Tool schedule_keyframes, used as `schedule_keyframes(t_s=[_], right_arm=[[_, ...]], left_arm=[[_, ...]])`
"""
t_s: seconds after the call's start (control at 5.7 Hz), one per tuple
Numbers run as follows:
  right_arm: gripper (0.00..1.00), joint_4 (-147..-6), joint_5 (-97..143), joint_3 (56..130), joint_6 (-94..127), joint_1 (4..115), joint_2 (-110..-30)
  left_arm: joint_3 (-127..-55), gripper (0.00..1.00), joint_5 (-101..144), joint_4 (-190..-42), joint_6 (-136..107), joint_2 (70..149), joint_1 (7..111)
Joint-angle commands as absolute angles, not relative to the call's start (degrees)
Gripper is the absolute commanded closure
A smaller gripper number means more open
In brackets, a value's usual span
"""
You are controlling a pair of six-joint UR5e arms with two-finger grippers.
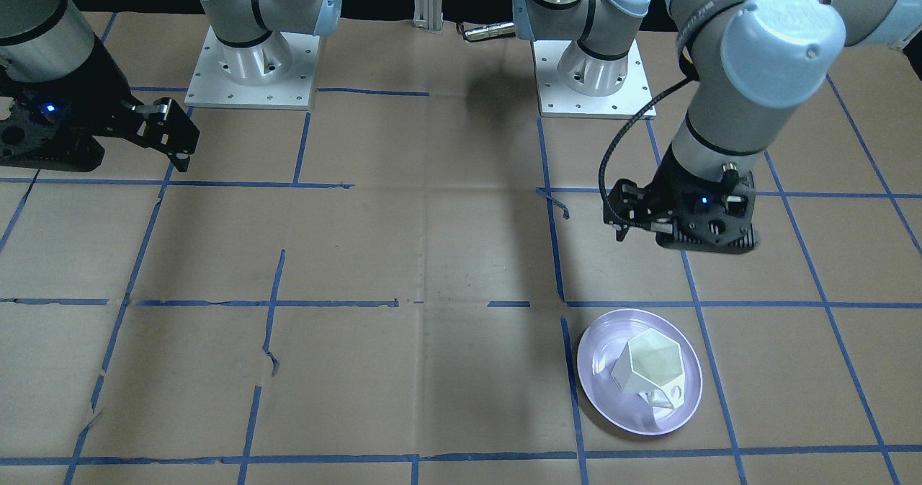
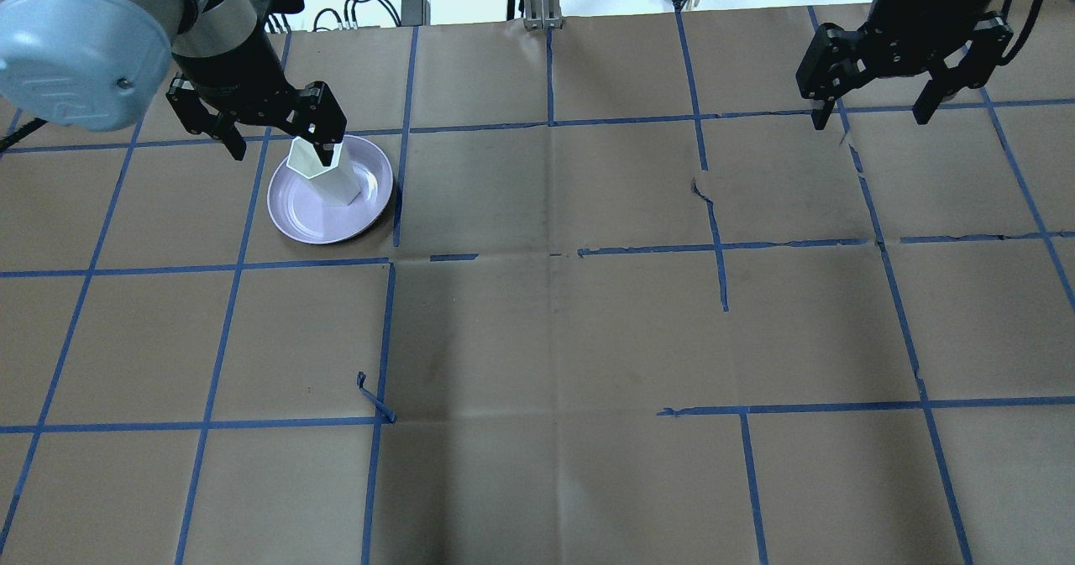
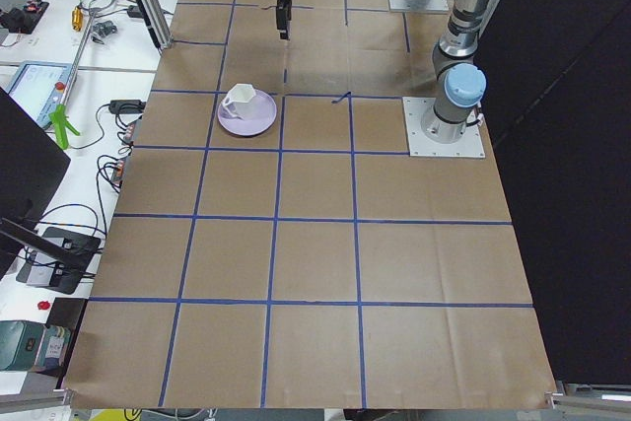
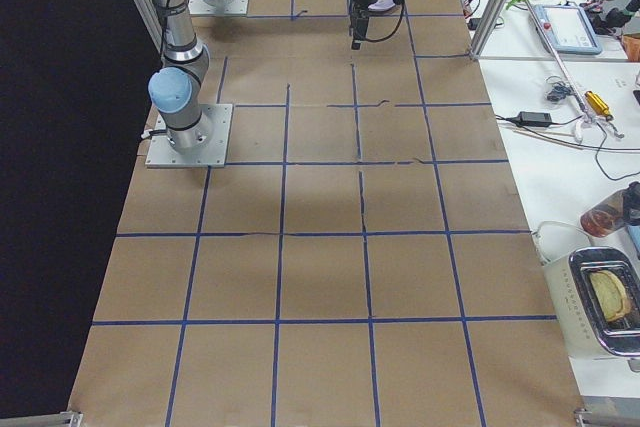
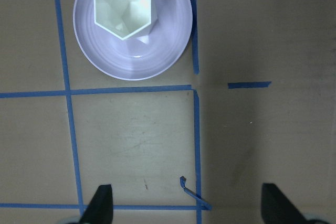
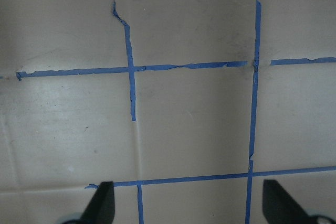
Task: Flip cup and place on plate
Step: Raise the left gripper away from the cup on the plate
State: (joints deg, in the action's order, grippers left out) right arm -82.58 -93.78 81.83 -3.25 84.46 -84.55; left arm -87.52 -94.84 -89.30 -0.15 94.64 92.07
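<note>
Cup (image 5: pixel 122 4) upright, mouth up, on plate (image 5: pixel 157 51), offset toward 11 o'clock in left wrist view. Left gripper (image 5: pixel 187 200), right gripper (image 6: pixel 186 198): both spread, empty.

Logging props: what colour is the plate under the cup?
The plate is pale lavender, glossy; clearest in the left wrist-mounted view.

**What the views cut off or cover**

In the overhead view, a finger of the left gripper (image 2: pixel 280 157) crosses the small white faceted cup (image 2: pixel 326 177). It covers part of the hexagonal rim and a stretch of the far rim of the round, pale lavender plate (image 2: pixel 294 221). The left wrist view crops the plate's top rim and most of the cup's handle. The cup's base is unseen. The front-facing view's left edge cuts off the body of the right gripper (image 1: pixel 176 139).
</note>
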Motion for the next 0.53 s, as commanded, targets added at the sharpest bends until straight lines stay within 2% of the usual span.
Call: schedule_keyframes(t_s=[0.0, 0.35], right_arm=[[0.00, -82.53, -93.78, 81.83, -3.25, 84.46, -84.55], [0.00, -82.53, -93.78, 81.83, -3.25, 84.46, -84.55]], left_arm=[[-87.45, 0.00, -93.61, -91.84, -2.54, 92.55, 93.34], [-87.45, 0.01, -90.88, -91.85, -3.08, 91.32, 93.34]])
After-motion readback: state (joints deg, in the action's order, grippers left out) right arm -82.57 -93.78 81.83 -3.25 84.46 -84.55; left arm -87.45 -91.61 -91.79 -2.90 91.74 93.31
